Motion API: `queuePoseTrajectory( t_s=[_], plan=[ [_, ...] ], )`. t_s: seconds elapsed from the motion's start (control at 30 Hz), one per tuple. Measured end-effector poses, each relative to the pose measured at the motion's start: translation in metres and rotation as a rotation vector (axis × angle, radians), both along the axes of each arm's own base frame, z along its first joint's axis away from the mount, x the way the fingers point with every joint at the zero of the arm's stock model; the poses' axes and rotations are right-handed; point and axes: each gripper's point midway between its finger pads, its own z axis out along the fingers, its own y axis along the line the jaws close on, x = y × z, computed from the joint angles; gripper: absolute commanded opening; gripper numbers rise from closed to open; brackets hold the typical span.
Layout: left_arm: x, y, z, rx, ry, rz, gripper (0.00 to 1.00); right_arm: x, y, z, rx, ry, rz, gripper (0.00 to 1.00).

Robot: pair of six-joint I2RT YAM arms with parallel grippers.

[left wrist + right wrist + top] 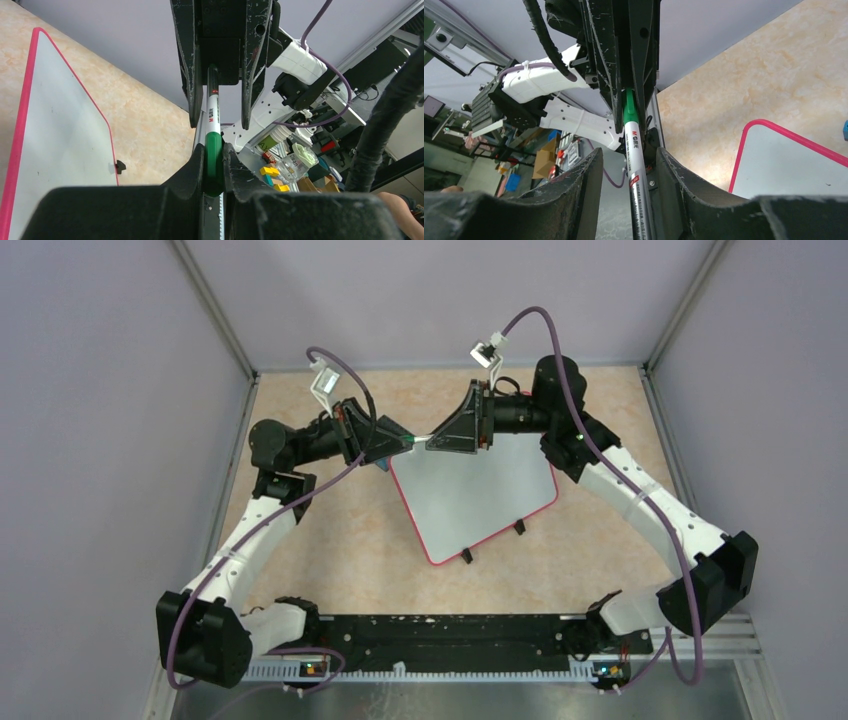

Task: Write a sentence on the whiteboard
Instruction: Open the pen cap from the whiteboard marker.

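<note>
The whiteboard, white with a red-pink rim and black feet, lies on the table at an angle. It also shows in the left wrist view and the right wrist view. A marker with a silver barrel and a green cap hangs level in the air over the board's far left corner. My left gripper is shut on the green cap. My right gripper faces it, jaws open around the barrel with a gap on each side.
A small blue block lies by the board's far left corner, under the left gripper. Purple-grey walls with metal posts close in the tan table on three sides. The black base rail runs along the near edge.
</note>
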Motion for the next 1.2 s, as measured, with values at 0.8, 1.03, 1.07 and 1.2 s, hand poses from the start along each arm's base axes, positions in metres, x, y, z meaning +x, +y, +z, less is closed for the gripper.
queuePoseTrajectory(
  t_s=[0.8,1.03,1.07,1.2],
  plan=[
    [-0.001,-0.002,-0.006,0.023,0.008,-0.014,0.00,-0.001,0.001,-0.005,-0.014,-0.001,0.011,0.00],
    [-0.002,-0.001,-0.010,0.040,-0.002,-0.016,0.00,-0.001,-0.001,-0.009,-0.033,0.002,0.009,0.00],
    [-0.002,-0.001,-0.011,0.042,-0.001,-0.015,0.00,0.000,-0.002,-0.009,-0.034,0.004,0.006,0.00],
    [0.001,0.000,-0.012,0.043,-0.002,0.001,0.00,0.005,-0.008,-0.011,-0.029,0.034,-0.001,0.00]
  ],
)
